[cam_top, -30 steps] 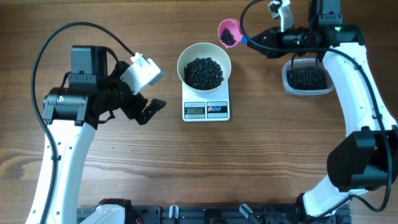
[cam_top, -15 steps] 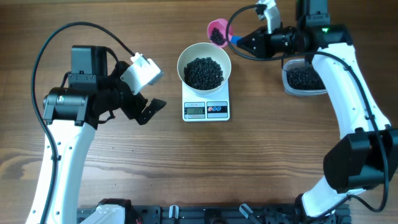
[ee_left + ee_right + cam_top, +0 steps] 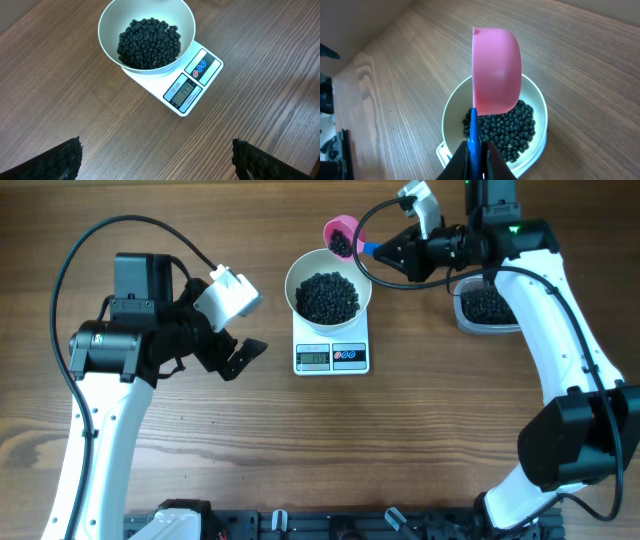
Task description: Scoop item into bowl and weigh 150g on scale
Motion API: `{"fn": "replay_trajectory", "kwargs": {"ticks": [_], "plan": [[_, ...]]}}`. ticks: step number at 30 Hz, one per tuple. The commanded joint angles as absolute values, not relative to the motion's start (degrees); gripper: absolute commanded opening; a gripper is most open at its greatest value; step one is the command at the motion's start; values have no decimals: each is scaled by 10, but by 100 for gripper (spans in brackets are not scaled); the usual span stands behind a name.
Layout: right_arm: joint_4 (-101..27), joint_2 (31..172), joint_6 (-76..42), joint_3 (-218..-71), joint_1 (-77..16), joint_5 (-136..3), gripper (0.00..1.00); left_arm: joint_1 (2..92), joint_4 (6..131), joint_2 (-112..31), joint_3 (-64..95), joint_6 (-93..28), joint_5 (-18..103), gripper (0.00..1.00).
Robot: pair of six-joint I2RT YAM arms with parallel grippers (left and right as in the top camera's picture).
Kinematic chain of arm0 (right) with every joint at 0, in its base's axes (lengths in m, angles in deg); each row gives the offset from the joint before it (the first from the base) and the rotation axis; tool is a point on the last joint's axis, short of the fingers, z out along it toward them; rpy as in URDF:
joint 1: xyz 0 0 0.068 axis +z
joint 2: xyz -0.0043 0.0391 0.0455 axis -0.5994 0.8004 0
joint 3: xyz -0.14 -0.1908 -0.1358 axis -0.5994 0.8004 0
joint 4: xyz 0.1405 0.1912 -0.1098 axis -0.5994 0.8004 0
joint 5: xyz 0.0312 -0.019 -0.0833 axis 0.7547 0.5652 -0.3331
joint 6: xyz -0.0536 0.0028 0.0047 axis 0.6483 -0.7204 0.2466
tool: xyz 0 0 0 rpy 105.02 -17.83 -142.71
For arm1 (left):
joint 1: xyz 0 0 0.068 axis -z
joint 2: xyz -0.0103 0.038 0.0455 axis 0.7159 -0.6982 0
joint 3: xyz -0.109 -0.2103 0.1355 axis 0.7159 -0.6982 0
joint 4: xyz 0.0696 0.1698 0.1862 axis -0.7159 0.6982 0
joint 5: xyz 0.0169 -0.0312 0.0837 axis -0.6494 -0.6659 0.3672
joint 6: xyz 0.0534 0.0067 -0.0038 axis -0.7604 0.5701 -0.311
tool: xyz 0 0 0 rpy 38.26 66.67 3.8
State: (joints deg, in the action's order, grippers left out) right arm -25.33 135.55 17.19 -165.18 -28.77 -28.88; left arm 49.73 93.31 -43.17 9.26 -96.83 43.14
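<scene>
Overhead and both wrist views noted.

- Scale (image 3: 192, 82) sat on the wooden counter (image 3: 450, 430), mid-field. Its display (image 3: 183, 91) was lit and seemed to read 149; red and blue buttons just beside it.
- White bowl (image 3: 186, 25) stood on the scale, covering its back part. Inside was a dark heap of small round black beans (image 3: 328, 297), piled against the bottom and part of the wall, with the rim clear above them.
- Right hand (image 3: 474, 155) was pressed together on the blue handle (image 3: 474, 127) of a pink scoop (image 3: 340, 238), pinching it between both fingers.
- From overhead, the scoop cup hung at the bowl's far right rim, a few beans showing dark inside it.
- In the right wrist view, the cup was turned on its side, pink outer wall toward the camera, with the bowl and beans directly below.
- Clear plastic tub (image 3: 485, 328) sat to the right of the scale, apart from it, partly under the right arm. It held more of the same beans.
- Left hand (image 3: 238, 358) hovered left of the scale, fingers spread wide, nothing between them. Its wrist camera looked down on bowl and scale, both black fingertips at the lower corners.
</scene>
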Motion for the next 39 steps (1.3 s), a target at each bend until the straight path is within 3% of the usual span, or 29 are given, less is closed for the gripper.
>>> {"fn": "replay_trajectory", "kwargs": {"ticks": [1, 27, 39], "plan": [[-256, 1356, 193, -1664, -287, -314, 4, 497, 932, -434, 88, -965, 429, 100], [-232, 1361, 199, -1662, -251, -341, 4, 497, 932, -434, 88, -965, 429, 100], [-288, 1365, 176, -1661, -249, -335, 4, 497, 932, -434, 88, -965, 429, 100]]}}
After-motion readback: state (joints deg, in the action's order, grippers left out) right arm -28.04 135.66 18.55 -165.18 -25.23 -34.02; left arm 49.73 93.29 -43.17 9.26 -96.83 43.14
